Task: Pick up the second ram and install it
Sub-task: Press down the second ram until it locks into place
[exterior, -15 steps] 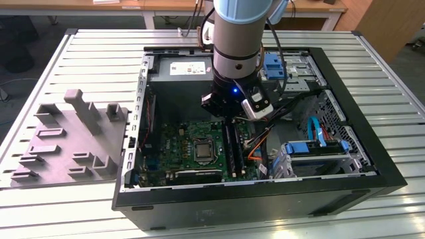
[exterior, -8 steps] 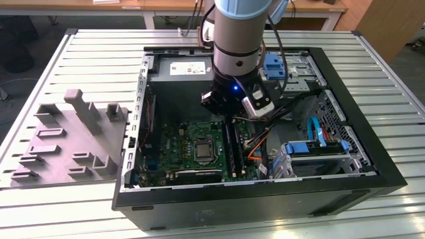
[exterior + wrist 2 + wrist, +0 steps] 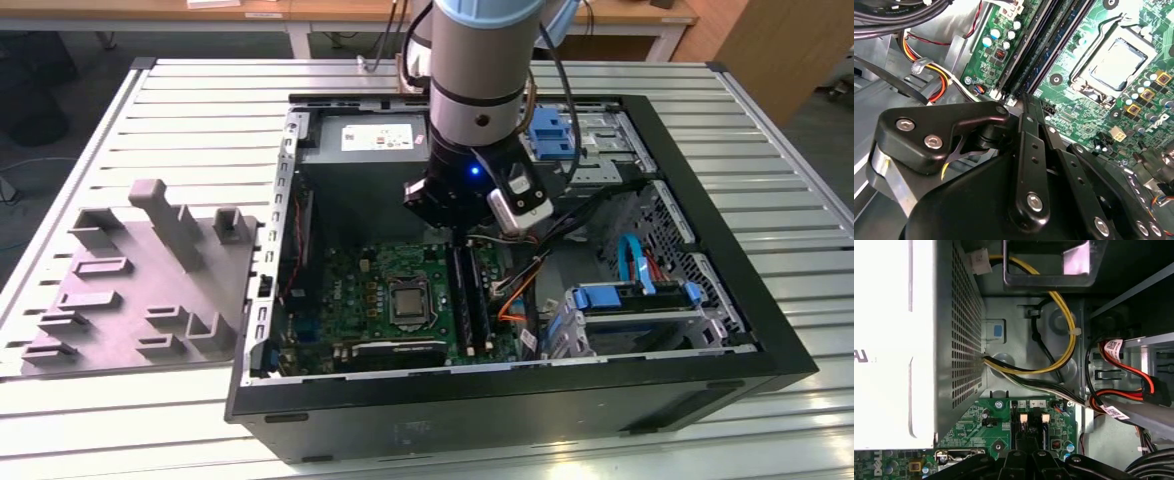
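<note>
Claw (image 3: 1023,100) is way down inside the open computer case (image 3: 534,400), tip right at the end of the long black memory slots (image 3: 1049,45). It's fully shut, but in both wrist views its black linkage gets in the way right at the contact point, so I honestly can't tell whether it's got hold of anything.

The ram stick (image 3: 1044,436), as best I can make out, is the thin blue edge standing in a slot just beside the claw tip, next to the white slot clips (image 3: 1023,417). Can't tell if it's pushed fully home.

Beside the slots on the green motherboard (image 3: 360,290) is the processor socket (image 3: 1116,60) with its metal frame. Past the end of the slots, a bundle of yellow and black cables (image 3: 1064,340) loops along the case wall next to the grey power supply (image 3: 954,340).

In the exterior view the arm (image 3: 474,70) comes straight down into the case, which lies on a slatted metal table (image 3: 174,110). A grey holder block (image 3: 134,290) sits on the exterior view's left, well apart from the claw.
</note>
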You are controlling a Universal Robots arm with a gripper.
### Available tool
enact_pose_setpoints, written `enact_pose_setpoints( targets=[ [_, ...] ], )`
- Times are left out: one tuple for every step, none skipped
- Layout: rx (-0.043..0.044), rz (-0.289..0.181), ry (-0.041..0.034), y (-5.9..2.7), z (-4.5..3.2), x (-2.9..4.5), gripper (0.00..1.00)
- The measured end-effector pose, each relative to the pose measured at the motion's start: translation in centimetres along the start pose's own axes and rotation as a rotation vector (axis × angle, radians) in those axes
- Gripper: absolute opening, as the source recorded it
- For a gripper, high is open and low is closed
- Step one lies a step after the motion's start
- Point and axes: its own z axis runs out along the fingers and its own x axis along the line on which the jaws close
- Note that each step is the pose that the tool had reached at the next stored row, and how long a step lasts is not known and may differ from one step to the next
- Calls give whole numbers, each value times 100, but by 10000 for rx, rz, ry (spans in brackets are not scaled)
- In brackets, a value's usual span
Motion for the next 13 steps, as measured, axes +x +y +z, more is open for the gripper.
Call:
enact_pose_setpoints(
  targets=[
    [3, 0, 1, -1, -1, 0, 11],
    [4, -2, 1, -7, -2, -1, 11],
    [4, -2, 2, -18, -2, -1, 11],
    [2, -1, 1, -33, -2, -1, 11],
    [4, -1, 1, -50, -3, -2, 11],
    [4, -1, 2, -68, -3, -2, 11],
    [3, -1, 1, -87, -4, -3, 11],
    [2, 0, 1, -108, -4, -3, 11],
    [1, -1, 1, -130, -4, -4, 11],
    [1, 0, 1, -152, -5, -5, 11],
    [2, -1, 1, -177, -6, -6, 11],
    [3, 0, 1, -201, -6, -7, 11],
    [3, 0, 1, -225, -7, -7, 11]
  ],
)
